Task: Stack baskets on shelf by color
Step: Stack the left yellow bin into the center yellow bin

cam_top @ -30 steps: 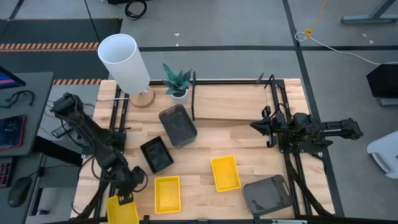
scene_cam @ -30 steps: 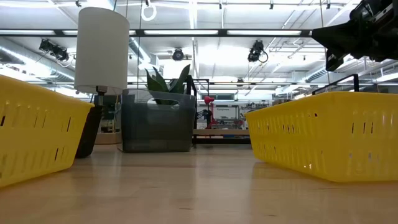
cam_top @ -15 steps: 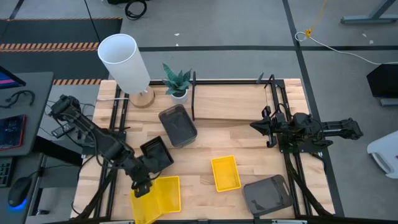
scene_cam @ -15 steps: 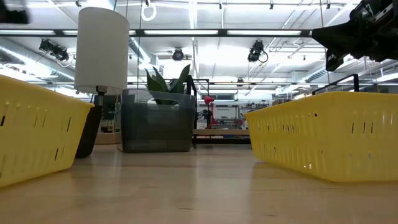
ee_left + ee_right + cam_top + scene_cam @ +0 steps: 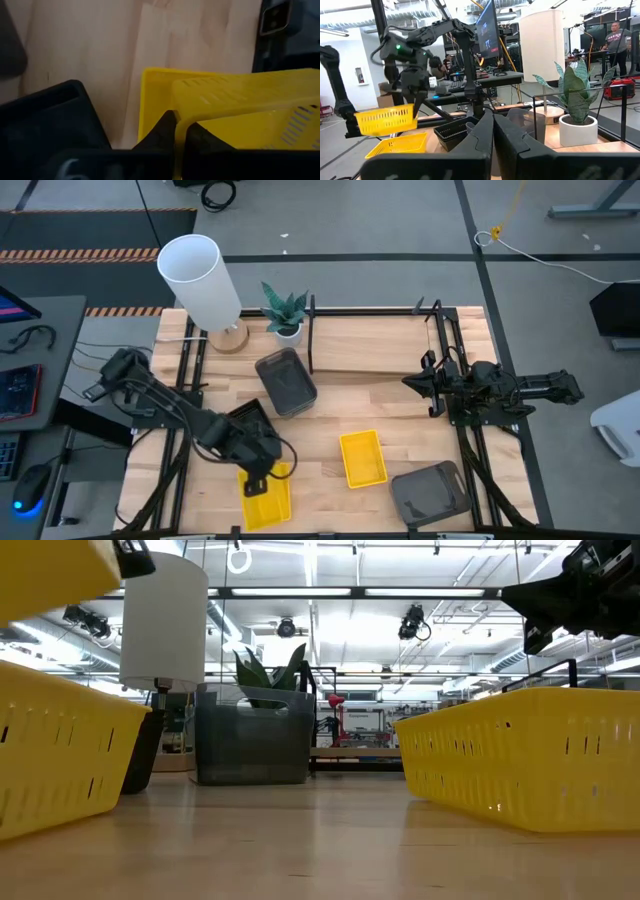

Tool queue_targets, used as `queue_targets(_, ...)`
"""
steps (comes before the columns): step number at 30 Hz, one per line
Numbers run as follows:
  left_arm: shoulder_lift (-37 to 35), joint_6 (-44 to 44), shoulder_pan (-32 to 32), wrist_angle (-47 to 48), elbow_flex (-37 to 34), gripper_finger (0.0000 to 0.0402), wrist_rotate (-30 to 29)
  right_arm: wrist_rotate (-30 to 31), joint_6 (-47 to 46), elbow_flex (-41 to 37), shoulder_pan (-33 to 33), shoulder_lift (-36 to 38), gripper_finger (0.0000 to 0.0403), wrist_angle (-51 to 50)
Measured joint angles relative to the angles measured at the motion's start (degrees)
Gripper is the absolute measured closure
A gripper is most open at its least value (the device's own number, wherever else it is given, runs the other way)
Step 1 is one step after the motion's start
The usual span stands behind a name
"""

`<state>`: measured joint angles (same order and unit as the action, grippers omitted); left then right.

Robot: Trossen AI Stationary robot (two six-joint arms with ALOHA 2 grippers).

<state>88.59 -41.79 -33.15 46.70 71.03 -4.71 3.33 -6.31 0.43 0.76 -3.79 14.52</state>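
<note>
You're carrying a yellow basket (image 5: 262, 485) pinched by its rim in the left gripper (image 5: 257, 473), lower-left of the high view, hanging over a second yellow basket (image 5: 268, 504); it's tilting, so it could nest crooked or slip; right gripper (image 5: 418, 383), fingers together and empty, is waiting by the shelf (image 5: 370, 345).

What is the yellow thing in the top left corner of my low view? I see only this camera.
Observer: It is a raised yellow basket. The left claw grips it by one wall, clear of the table.
Operator: What lies under it?
Observer: A second yellow basket sits on the tabletop. In the high view it is almost directly below the raised one.
Operator: Where is the right claw?
Observer: The right claw hangs near the right end of the shelf and holds nothing.
</note>
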Motion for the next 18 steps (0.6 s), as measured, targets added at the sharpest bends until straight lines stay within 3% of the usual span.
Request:
queue_targets(11,5.35,1.96,-0.02,2.05,0.19,0.0392,0.0,0.0,0.0,0.02,0.02,0.0,0.0384,0.0)
queue_targets(18,5.71,6.32,-0.07,1.17,0.12,0.0326,-1.29,0.0,0.0,0.02,0.0,0.0,0.0384,0.0)
